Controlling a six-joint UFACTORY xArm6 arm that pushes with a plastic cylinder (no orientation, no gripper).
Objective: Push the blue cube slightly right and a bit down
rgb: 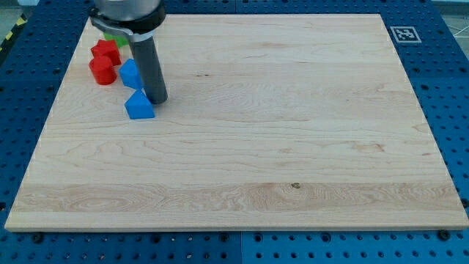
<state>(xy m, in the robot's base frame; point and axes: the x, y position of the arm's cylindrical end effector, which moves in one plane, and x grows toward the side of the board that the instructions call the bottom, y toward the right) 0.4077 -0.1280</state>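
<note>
Inspection of the single camera view: a light wooden board (242, 147) is lying on a blue perforated table (451, 88), with a small black-and-white marker tag (402, 34) sitting at the board's corner at the view's top right.

All blocks are clustering at the view's top left. The blue cube (130, 74) is sitting there, partly hidden by the dark rod (149, 67), which is standing just to the cube's right and appearing to touch it. My tip (157, 100) is resting on the board at the lower right of the cube and just beside the upper right edge of a blue triangular block (138, 106), which is lying immediately below the cube. Whether the tip is actually pressing against either blue block cannot be told from this angle.

Two red blocks are lying left of the cube: a red cylinder (102, 70) close beside it, and a red block of unclear, notched shape (106, 50) touching or nearly touching the cylinder from above. A green block (115, 37) is showing only as a sliver beneath the arm's housing; its shape cannot be made out.

There is no claw on this arm: it is ending in the plain rod, holding nothing.
</note>
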